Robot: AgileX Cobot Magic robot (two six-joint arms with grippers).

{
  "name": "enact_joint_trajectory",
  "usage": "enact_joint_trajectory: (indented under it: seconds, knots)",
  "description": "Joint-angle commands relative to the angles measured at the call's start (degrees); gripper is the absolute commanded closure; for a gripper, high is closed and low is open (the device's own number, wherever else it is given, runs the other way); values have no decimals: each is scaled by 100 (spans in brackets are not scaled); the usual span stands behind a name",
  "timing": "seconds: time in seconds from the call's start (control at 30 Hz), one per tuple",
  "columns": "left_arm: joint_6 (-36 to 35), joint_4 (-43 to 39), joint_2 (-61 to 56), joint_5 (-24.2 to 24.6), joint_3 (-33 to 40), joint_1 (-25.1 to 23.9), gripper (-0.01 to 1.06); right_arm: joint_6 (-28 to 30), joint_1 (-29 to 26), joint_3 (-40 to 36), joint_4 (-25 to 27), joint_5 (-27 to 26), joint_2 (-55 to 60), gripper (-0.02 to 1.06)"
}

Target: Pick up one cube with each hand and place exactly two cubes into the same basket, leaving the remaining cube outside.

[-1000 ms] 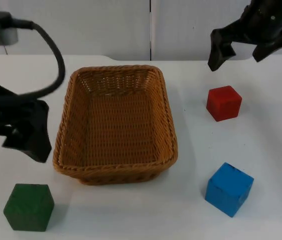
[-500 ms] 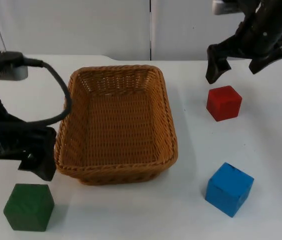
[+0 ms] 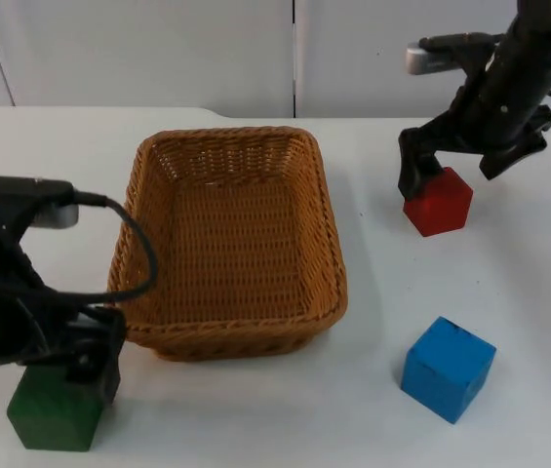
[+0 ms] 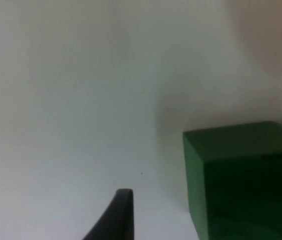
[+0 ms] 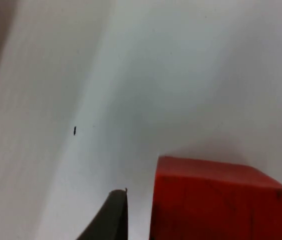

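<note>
- Basket (image 3: 228, 322): brown wicker, rectangular, on the white table (image 3: 373, 409) between the two arms. No cube inside, so no placement is made yet.
- Green cube (image 3: 54, 419): on the table just beside the basket's near left corner, outside it. In the left wrist view the cube (image 4: 245, 180) sits flat with one black fingertip (image 4: 118, 215) beside its face, apart from it.
- Left gripper (image 3: 41, 375): low over the green cube, spread around it and not yet clenched. No lift shows.
- Red cube (image 3: 438, 202): on the table, well to the right of the basket. In the right wrist view it (image 5: 218, 200) rests flat with a fingertip (image 5: 112, 215) just beside one face.
- Right gripper (image 3: 448, 171): down at the red cube, fingers straddling it, released, nothing grasped.
- Blue cube (image 3: 448, 369): on the table near the front right, well apart from both grippers; judged the one to stay out.
- Remaining: both grasps, both lifts, both drops into the basket.
- Obstruction: the basket wall stands close to the left gripper, so the carry must rise over the rim.
</note>
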State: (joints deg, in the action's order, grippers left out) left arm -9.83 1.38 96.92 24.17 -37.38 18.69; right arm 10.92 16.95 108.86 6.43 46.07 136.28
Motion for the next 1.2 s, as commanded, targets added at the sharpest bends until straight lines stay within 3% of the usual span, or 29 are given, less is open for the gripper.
enact_joint_trajectory:
  seconds: [0.0,0.07,0.37,0.83,0.97,1.07,1.1,1.17]
  knots:
    - [-29,88,51,-297,140,-11,0,-2,46,10,12,-80,-36,-1]
    - [-29,173,131,-597,332,-11,0,-2,46,10,12,-80,-36,-1]
    - [11,244,506,-965,393,-11,0,-2,208,10,-20,-195,47,-1]
    - [11,242,599,-1138,393,-11,0,-55,231,10,-22,-137,332,2]
    - [11,242,599,-1138,393,-11,11,-55,231,10,-22,-94,332,13]
    - [11,242,599,-1149,393,-11,33,-80,231,10,-22,-94,332,31]
    - [11,242,599,-1149,393,-11,33,-80,231,10,-22,-94,332,31]
    - [11,242,599,-1149,393,-11,52,-80,231,10,-22,-94,332,46]
